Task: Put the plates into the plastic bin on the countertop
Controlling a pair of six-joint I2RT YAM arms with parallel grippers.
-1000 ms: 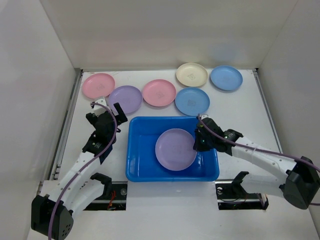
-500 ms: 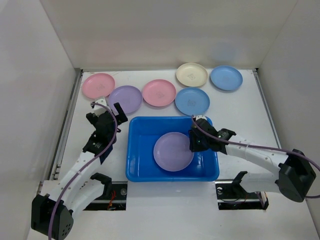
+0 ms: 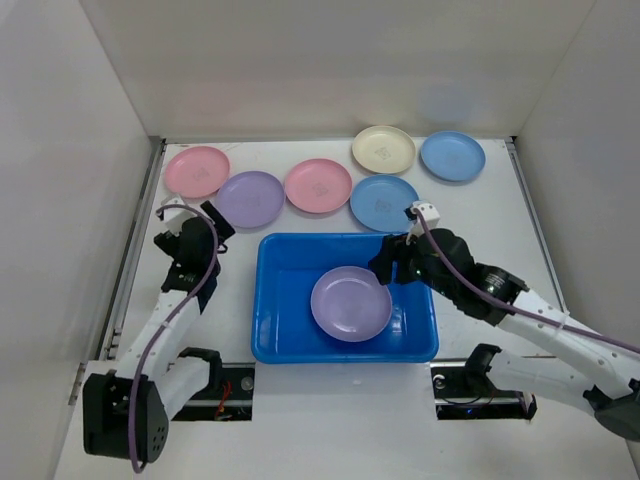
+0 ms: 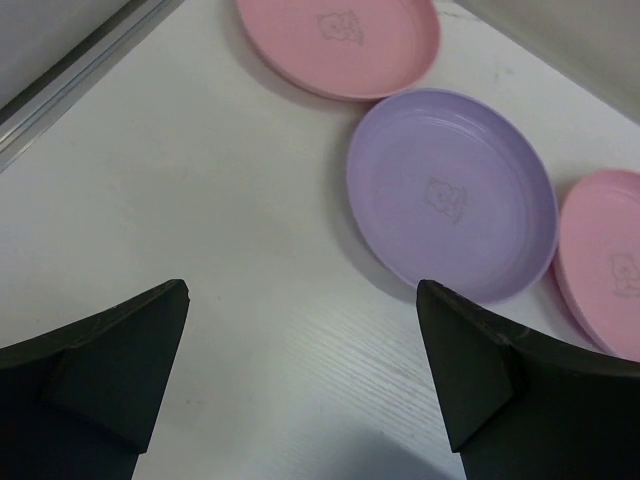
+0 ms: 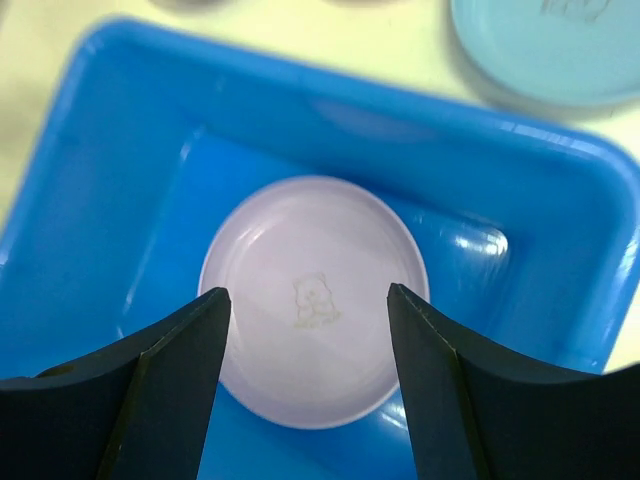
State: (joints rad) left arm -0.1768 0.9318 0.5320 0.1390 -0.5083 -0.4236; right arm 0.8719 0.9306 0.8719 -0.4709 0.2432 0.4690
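Observation:
One lilac plate [image 3: 351, 304] lies flat on the floor of the blue plastic bin [image 3: 275, 300]. My right gripper [image 3: 388, 264] hangs over it, open and holding nothing. In the right wrist view the fingers frame the lilac plate [image 5: 315, 300] from above, around the right gripper [image 5: 307, 290]. Several plates sit in a row on the white countertop [image 3: 480, 215] behind the bin: pink [image 3: 197, 170], lilac [image 3: 250, 198], pink [image 3: 318, 185], light blue [image 3: 385, 201], cream [image 3: 384, 149], light blue [image 3: 452, 155]. My left gripper [image 3: 190, 216] is open over bare counter, just short of the lilac plate [image 4: 455, 195]; the left gripper [image 4: 302, 290] is empty.
White walls enclose the counter on three sides. Metal strips [image 3: 135, 250] run along its side edges. The bin wall [image 5: 120, 200] rises around the plate inside. A light blue plate [image 5: 560, 50] lies just beyond the bin's far rim.
My right gripper opened, let go of the lilac plate in the bin and rose off it. The left arm shifted left and its gripper now points at the row of plates.

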